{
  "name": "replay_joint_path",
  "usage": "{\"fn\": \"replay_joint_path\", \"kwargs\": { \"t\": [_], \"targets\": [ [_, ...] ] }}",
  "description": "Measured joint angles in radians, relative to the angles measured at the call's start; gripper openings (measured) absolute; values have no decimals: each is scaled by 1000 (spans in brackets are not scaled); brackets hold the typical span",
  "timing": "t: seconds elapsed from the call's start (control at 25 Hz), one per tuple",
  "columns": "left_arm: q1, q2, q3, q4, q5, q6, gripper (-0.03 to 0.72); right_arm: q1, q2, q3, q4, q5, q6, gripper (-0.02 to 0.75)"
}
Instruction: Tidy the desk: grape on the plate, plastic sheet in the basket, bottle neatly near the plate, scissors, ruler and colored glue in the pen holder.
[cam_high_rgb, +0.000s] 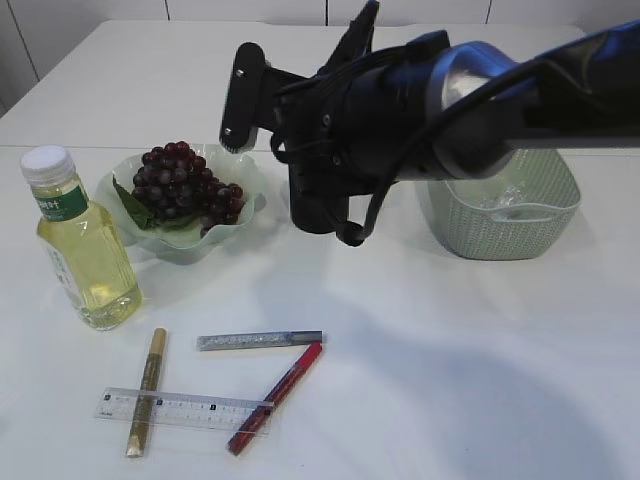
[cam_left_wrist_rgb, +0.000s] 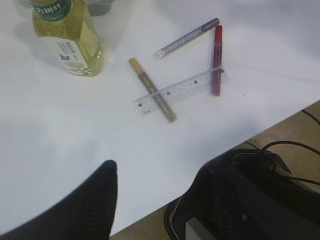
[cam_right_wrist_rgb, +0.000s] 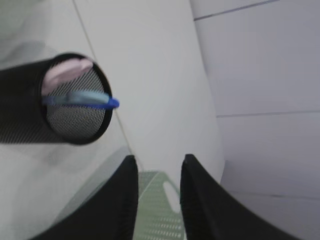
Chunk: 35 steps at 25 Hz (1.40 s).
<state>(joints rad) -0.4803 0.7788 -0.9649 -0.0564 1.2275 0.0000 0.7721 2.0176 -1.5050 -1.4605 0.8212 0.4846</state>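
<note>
Midway through the tidy-up, the grape (cam_high_rgb: 183, 185) bunch already sits on the pale green plate (cam_high_rgb: 245, 170) at about ten o'clock on the white worktop (cam_high_rgb: 430, 360), and the bottle (cam_high_rgb: 82, 245) of yellow liquid stands upright just beside the plate, at its eight o'clock. A crumpled clear item that appears to be the plastic sheet (cam_high_rgb: 505, 192) lies inside the green basket (cam_high_rgb: 505, 235) at two o'clock, partly hidden by the arm.

Still loose at six o'clock are the stationery pieces: the clear ruler (cam_high_rgb: 182, 409) lies flat with a gold glue pen (cam_high_rgb: 146, 390) crossing it, a red glue pen (cam_high_rgb: 276, 396) touching its right end, and a silver glue pen (cam_high_rgb: 258, 340) just above them. None has gone into the black mesh pen holder (cam_right_wrist_rgb: 75, 102), which the right wrist view shows with a blue-handled item and a pink one inside; these may be the scissors, though blur prevents saying so.

The right claw (cam_right_wrist_rgb: 157, 195) is raised above the basket's edge, jaws partly apart with nothing between them. The left claw (cam_left_wrist_rgb: 150, 200) hangs over the near edge of the worktop, jaws spread wide and empty, the ruler and pens lying ahead of it at twelve o'clock.

By this reading, the ruler and three glue pens remain to be put away.
</note>
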Motion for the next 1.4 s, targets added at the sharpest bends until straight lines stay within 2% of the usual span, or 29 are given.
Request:
{"fn": "replay_joint_path", "kwargs": {
  "t": [0.48, 0.68, 1.0, 1.12, 1.4],
  "targets": [
    [0, 0, 0, -2, 17, 0, 434, 6, -112, 2, 590, 193, -268, 245],
    [0, 0, 0, -4, 19, 0, 434, 6, -169, 2, 936, 267, -447, 244],
    [0, 0, 0, -20, 19, 0, 434, 6, -216, 2, 1476, 392, -868, 244],
    [0, 0, 0, -21, 19, 0, 434, 6, -216, 2, 1603, 396, -947, 244],
    [0, 0, 0, -24, 23, 0, 434, 6, -216, 2, 1756, 392, -1057, 248]
  ]
}}
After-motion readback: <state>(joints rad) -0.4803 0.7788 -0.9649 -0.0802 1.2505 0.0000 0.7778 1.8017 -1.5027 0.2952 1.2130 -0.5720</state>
